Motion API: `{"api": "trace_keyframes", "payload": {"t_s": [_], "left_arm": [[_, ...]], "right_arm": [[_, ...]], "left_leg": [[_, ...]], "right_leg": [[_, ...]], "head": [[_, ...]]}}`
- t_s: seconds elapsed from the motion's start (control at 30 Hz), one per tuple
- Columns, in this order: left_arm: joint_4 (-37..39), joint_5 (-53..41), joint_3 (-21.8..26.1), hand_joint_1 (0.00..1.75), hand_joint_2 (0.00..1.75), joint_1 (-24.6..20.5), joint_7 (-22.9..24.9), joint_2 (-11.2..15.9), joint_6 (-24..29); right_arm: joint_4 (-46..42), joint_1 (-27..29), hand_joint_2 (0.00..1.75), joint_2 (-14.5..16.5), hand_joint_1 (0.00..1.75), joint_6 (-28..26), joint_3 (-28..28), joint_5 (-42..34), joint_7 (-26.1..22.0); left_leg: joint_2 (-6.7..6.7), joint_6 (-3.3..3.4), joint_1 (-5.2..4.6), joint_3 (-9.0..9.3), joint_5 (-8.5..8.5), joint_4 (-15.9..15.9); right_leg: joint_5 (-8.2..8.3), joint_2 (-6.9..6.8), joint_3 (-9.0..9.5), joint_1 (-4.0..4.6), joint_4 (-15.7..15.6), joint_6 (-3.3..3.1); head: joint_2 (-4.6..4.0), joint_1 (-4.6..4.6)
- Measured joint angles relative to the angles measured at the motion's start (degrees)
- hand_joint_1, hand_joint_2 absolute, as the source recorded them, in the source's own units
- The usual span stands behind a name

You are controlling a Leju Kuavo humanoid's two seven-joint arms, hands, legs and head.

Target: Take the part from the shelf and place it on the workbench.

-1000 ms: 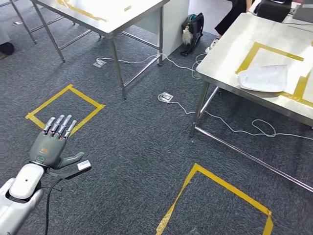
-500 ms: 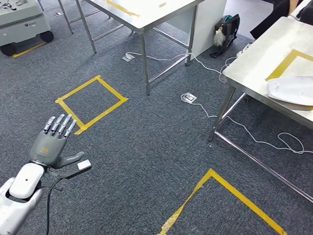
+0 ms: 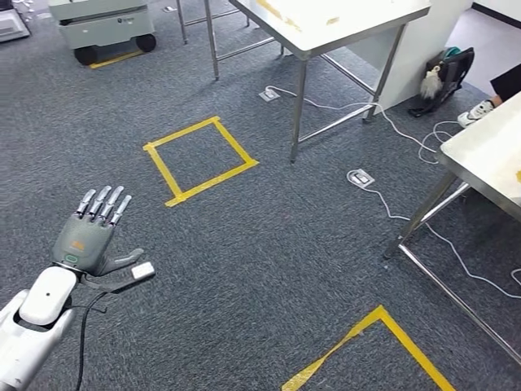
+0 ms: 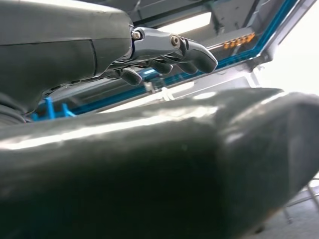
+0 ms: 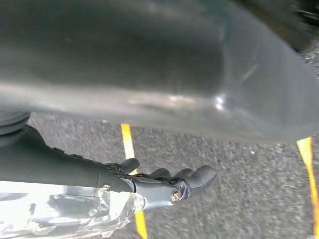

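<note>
The fingers (image 3: 101,202) of my left hand (image 3: 83,240) are stretched out flat and close together, with the thumb out to the side. They hold nothing. This hand hangs over the grey carpet (image 3: 246,261).

The fingers (image 5: 195,177) of my right hand (image 5: 112,179) reach out almost straight, well apart from the thick thumb. I see only floor in the gap, so this hand holds nothing too. A shiny crinkly patch (image 5: 68,211) sits just beside these fingers; I cannot tell what it is.

I cannot tell where the part is.

Ahead of the left hand is a yellow tape square (image 3: 199,159) on the carpet. Further off stands a long table (image 3: 331,20), and another table (image 3: 485,155) is on the right. A white cable (image 3: 399,130) runs across the floor between them. A black bag (image 3: 445,73) lies near the long table.
</note>
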Motion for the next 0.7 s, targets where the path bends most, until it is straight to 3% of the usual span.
{"api": "trace_keyframes", "payload": {"t_s": [0.07, 0.13, 0.17, 0.23, 0.27, 0.3, 0.37, 0.4, 0.47, 0.5, 0.57, 0.6, 0.67, 0.7], "left_arm": [[0.09, 0.00, -0.10, 0.00, 0.00, -0.25, 0.00, -0.01, 0.06], [0.25, 0.00, -0.15, 0.00, 0.00, -0.37, 0.00, 0.08, 0.12], [0.34, 0.00, -0.17, 0.00, 0.00, -0.34, 0.00, 0.17, 0.13], [0.51, 0.00, -0.20, 0.00, 0.00, -0.48, 0.00, 0.31, 0.13], [0.56, 0.00, -0.23, 0.00, 0.00, -0.59, 0.00, 0.27, 0.14], [0.61, 0.00, -0.29, 0.00, 0.00, -0.69, 0.00, 0.21, 0.14], [0.73, 0.00, -0.43, 0.00, 0.00, -0.62, 0.00, 0.05, 0.15], [0.82, 0.00, -0.48, 0.00, 0.00, -0.55, 0.00, 0.02, 0.16], [0.96, 0.00, -0.50, 0.00, 0.00, -0.51, 0.00, 0.02, 0.23], [0.99, 0.00, -0.49, 0.00, 0.00, -0.59, 0.00, 0.02, 0.29], [1.03, 0.00, -0.49, 0.00, 0.00, -0.85, 0.01, -0.05, 0.46], [1.07, 0.00, -0.50, 0.00, 0.00, -0.93, 0.02, -0.07, 0.55], [1.18, 0.00, -0.50, 0.00, 0.00, -0.91, 0.02, 0.05, 0.65], [1.23, 0.00, -0.49, 0.00, 0.00, -0.93, 0.02, 0.13, 0.69]], "right_arm": [[0.00, -0.02, 0.00, 0.00, 0.00, -0.01, 0.00, 0.04, 0.01], [0.00, -0.05, 0.00, 0.00, 0.00, -0.01, 0.00, 0.08, 0.04], [0.01, -0.11, 0.00, -0.02, 0.00, -0.01, 0.00, 0.10, 0.05], [0.02, -0.20, 0.00, -0.04, 0.00, -0.04, 0.00, 0.13, 0.04], [0.02, -0.18, 0.00, -0.07, 0.00, -0.06, 0.00, 0.14, 0.03], [0.02, -0.11, 0.00, -0.08, 0.00, -0.07, 0.00, 0.14, 0.02], [0.02, 0.04, 0.00, -0.10, 0.00, -0.09, 0.00, 0.14, 0.02], [0.03, 0.04, 0.00, -0.10, 0.00, -0.10, 0.00, 0.15, 0.02], [0.03, -0.06, 0.00, -0.10, 0.00, -0.11, 0.00, 0.17, 0.02], [0.03, -0.11, 0.00, -0.11, 0.00, -0.13, 0.00, 0.19, 0.02], [0.04, -0.16, 0.00, -0.15, 0.00, -0.20, 0.00, 0.21, 0.01], [0.04, -0.17, 0.00, -0.17, 0.00, -0.25, 0.00, 0.22, 0.00], [0.04, -0.25, 0.00, -0.19, 0.00, -0.31, 0.00, 0.23, -0.02], [0.04, -0.30, 0.00, -0.19, 0.00, -0.32, 0.00, 0.23, -0.03]], "left_leg": [[-1.46, -0.55, 0.04, -0.43, 0.19, 0.19], [-2.76, -1.27, 0.28, -0.93, 0.56, 0.09], [-2.25, -1.56, 0.32, -1.16, 0.53, 0.19], [1.16, -2.01, 0.14, -2.50, -1.17, 2.72], [3.24, -2.20, 0.05, -3.94, -2.90, 5.75], [4.40, -2.40, 0.05, -5.73, -4.80, 9.51], [4.89, -2.66, 0.21, -8.77, -7.08, 15.93], [4.96, -2.74, 0.29, -8.98, -6.72, 16.50], [5.96, -2.82, 0.39, -6.08, -3.53, 11.39], [7.45, -2.91, 0.32, -3.77, -1.94, 7.34], [9.54, -2.48, 0.05, -0.71, -0.52, 1.71], [9.74, -2.14, -0.15, -0.32, -0.62, 0.78], [8.23, -1.28, -0.25, -0.45, -0.62, 0.54], [7.55, -0.94, -0.19, -0.45, -0.57, 0.48]], "right_leg": [[1.39, 2.01, 2.34, -0.27, -4.76, -0.11], [1.35, 1.28, 2.67, -0.14, -5.19, -0.52], [1.49, 0.62, 2.70, -0.10, -5.29, -0.85], [1.78, -0.77, 2.83, -0.08, -5.64, -1.58], [1.81, -1.54, 2.88, 0.01, -5.75, -1.82], [1.78, -2.35, 2.88, 0.10, -5.79, -2.00], [1.67, -4.12, 2.85, 0.18, -5.78, -2.14], [1.60, -4.99, 2.86, 0.19, -5.77, -2.14], [1.37, -6.62, 3.05, 0.19, -5.76, -1.94], [1.19, -7.30, 3.22, 0.29, -5.74, -1.74], [0.70, -8.56, 3.43, 0.69, -5.53, -1.20], [0.49, -9.24, 3.57, 0.87, -5.49, -0.93], [0.11, -10.36, 3.79, 0.82, -5.52, -0.39], [-0.39, -9.68, 3.65, 0.67, -5.06, -0.10]], "head": [[0.00, -0.03], [0.00, -0.05], [0.00, -0.06], [0.00, -0.31], [0.00, -0.43], [0.00, -0.54], [0.00, -0.55], [0.00, -0.55], [0.00, -0.56], [0.00, -0.58], [0.00, -0.54], [0.00, -0.48], [0.00, -0.35], [0.00, -0.28]]}}
